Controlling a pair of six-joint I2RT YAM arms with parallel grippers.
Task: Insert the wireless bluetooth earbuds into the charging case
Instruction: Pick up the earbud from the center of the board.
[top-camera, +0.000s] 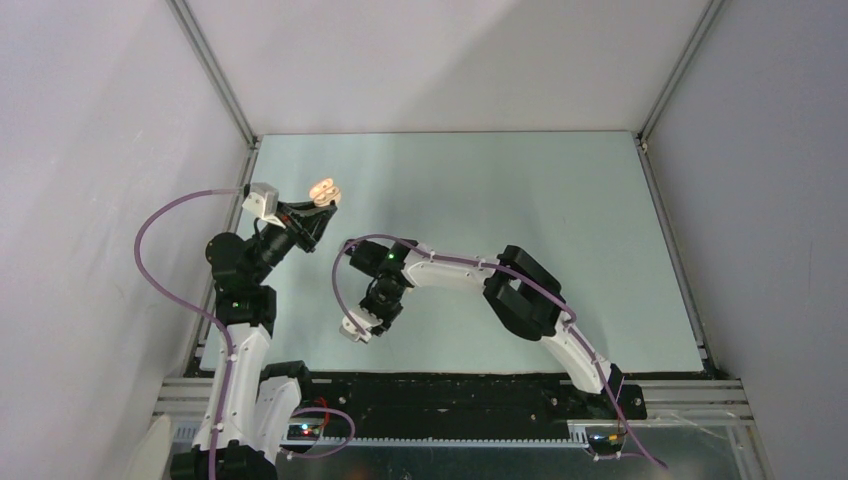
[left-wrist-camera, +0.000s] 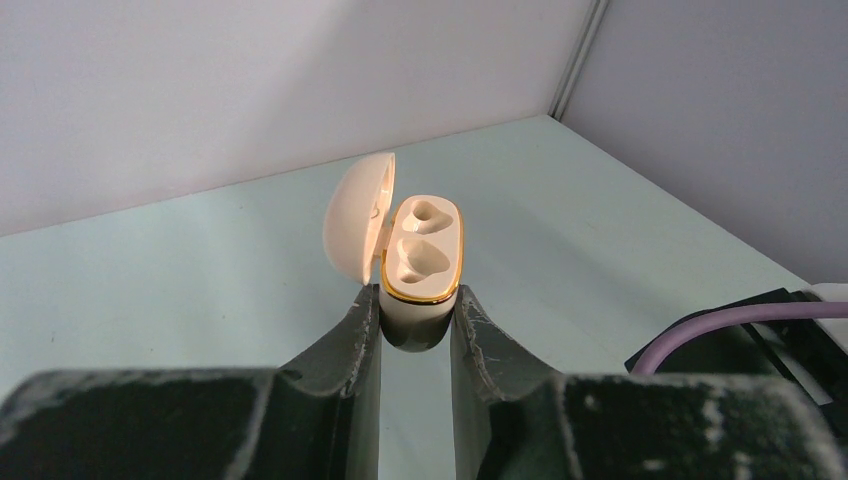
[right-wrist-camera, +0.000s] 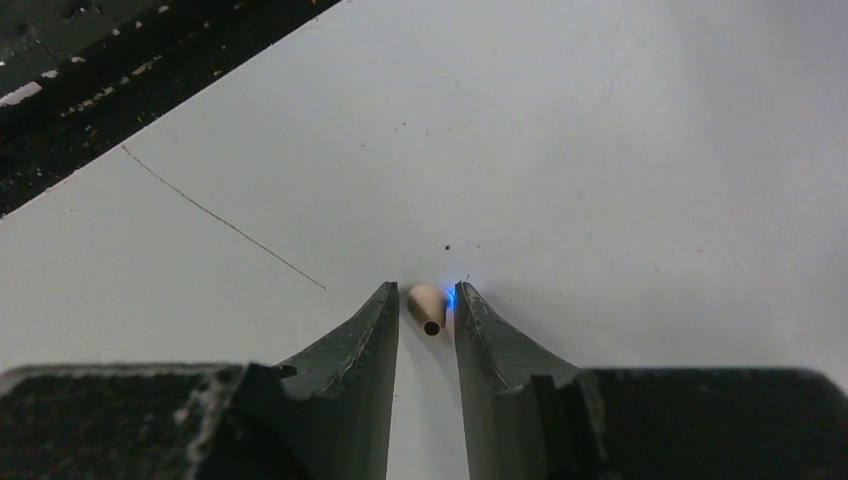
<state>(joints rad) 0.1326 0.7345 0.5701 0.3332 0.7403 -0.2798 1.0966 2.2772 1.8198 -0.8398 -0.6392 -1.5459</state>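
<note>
Left gripper (left-wrist-camera: 415, 312) is clamped on the base of the charging case (left-wrist-camera: 422, 255), held up off the table (left-wrist-camera: 620, 220) with the lid flipped open (both wells empty). Right gripper (right-wrist-camera: 427, 303) is down at the table, jaws narrowly apart around a beige earbud (right-wrist-camera: 427, 309) lying between the fingertips, with a sliver of gap on one side.

Lab robot enclosure, plain walls (top-camera: 430, 60), aluminium frame (top-camera: 215, 70), pale table (top-camera: 500, 190)
</note>
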